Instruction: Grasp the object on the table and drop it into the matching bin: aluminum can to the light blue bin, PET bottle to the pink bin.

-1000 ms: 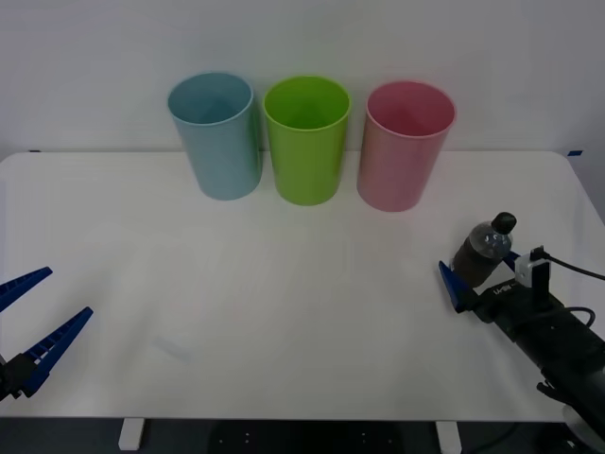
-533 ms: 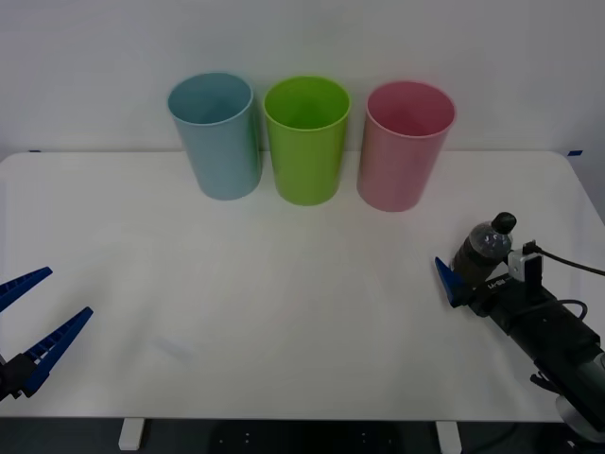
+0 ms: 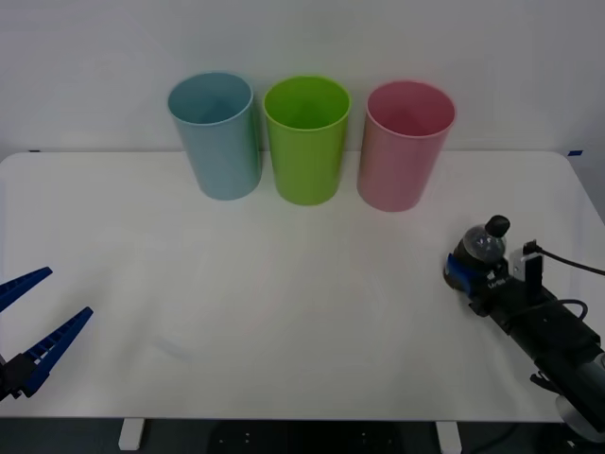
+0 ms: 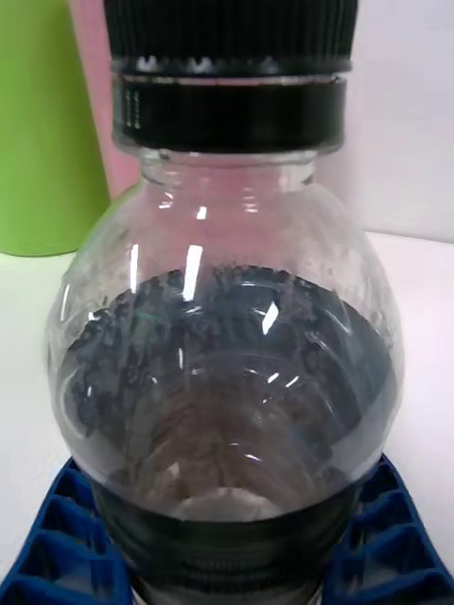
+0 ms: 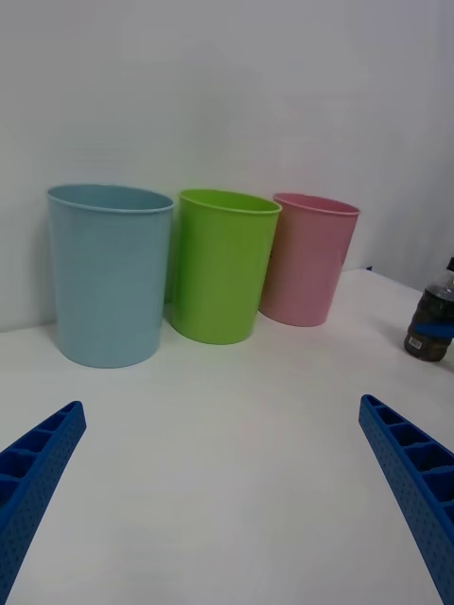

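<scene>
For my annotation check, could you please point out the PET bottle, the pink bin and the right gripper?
PET bottle (image 3: pixel 484 244): front view, on its clear shoulder.
Pink bin (image 3: pixel 397 170): front view, on its outer wall.
Right gripper (image 3: pixel 470 274): front view, between its blue fingers at the bottle's base.

- A PET bottle (image 4: pixel 227 359) is seen upright and very close, its black ribbed screw cap (image 4: pixel 230 38) at the upper edge of the right wrist view.
- A dark label wraps the lower body, below clear rounded shoulders streaked with highlights.
- The bottle's base is flanked by the blue ribbed fingers (image 4: pixel 66 548) of the right pincer (image 4: pixel 227 567), one pressed against each side.
- A lime green bin (image 4: pixel 43 132) is seen behind the bottle, and a strip of the pink bin (image 4: pixel 95 95) is visible beside it.
- The white counter (image 4: pixel 416 312) is seen beneath, against a pale wall.
</scene>
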{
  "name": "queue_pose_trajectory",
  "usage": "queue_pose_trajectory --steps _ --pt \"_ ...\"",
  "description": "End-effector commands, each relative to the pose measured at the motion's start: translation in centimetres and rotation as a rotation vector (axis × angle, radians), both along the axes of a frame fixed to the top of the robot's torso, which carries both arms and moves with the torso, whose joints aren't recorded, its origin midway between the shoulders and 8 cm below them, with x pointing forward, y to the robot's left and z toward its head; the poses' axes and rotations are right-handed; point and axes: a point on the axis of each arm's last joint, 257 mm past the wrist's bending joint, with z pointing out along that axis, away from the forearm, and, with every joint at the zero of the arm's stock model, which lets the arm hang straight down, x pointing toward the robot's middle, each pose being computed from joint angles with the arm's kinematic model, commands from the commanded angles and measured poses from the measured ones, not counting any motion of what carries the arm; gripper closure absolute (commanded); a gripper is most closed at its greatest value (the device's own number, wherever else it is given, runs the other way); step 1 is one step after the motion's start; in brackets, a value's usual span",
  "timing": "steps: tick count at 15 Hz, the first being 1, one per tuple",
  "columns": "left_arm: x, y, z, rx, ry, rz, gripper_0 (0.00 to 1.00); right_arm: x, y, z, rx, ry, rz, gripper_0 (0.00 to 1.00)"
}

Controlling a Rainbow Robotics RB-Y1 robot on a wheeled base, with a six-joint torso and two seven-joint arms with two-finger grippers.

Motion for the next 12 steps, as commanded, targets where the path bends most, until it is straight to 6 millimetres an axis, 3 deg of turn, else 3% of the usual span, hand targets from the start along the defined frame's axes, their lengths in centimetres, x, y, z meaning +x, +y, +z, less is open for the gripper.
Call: queue_pose_trajectory --steps 1,9,12 --pt "0.0 0.0 0.0 0.000 0.000 0.000 0.00 -0.4 0.0 0.7 0.012 -0.015 0.012 1.00" --pt "0.0 0.0 0.0 0.000 0.000 0.000 0.00 -4.6 1.0 5.0 0.117 -0.069 0.035 1.00" --pt "0.0 0.0 0.0 0.000 0.000 0.000 0.00 -5.5 1.9 7.8 0.208 -0.071 0.062 1.00"
